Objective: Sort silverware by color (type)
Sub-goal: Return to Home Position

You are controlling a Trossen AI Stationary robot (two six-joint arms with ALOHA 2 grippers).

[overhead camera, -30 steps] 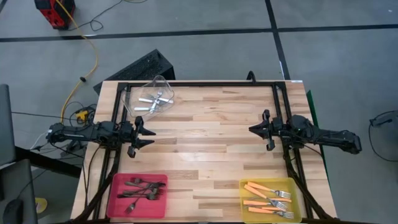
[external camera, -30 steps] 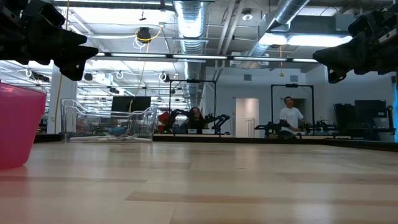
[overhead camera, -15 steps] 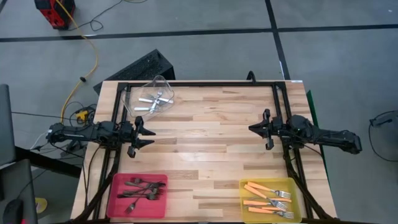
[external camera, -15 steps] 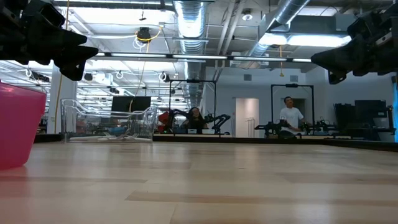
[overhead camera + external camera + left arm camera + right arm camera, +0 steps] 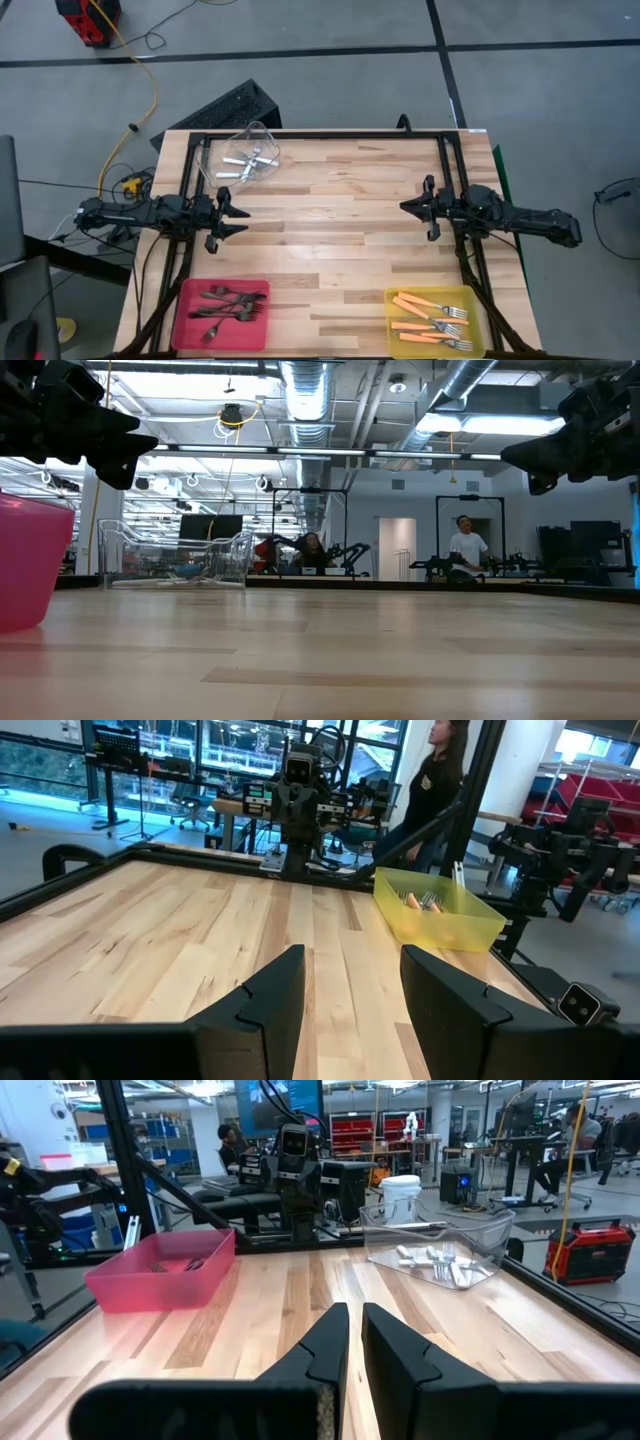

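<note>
The silverware lies sorted in three bins. White-handled forks [image 5: 248, 160] are in a clear bin [image 5: 262, 135] at the far left. Dark forks [image 5: 225, 302] fill a pink bin [image 5: 190, 325] at the near left. Orange-handled forks [image 5: 425, 315] sit in a yellow bin [image 5: 470, 300] at the near right. My left gripper [image 5: 240, 220] hovers open and level over the table's left side, with nothing between its fingers [image 5: 275, 990]. My right gripper [image 5: 404, 208] hovers level over the right side, shut and empty [image 5: 355, 1312].
A black frame [image 5: 320, 134] runs along the far edge and down both sides of the wooden table [image 5: 330, 230]. In the wrist views and the low view, people, workbenches and other robots stand in the room beyond. A black case [image 5: 235, 105] lies on the floor behind the table.
</note>
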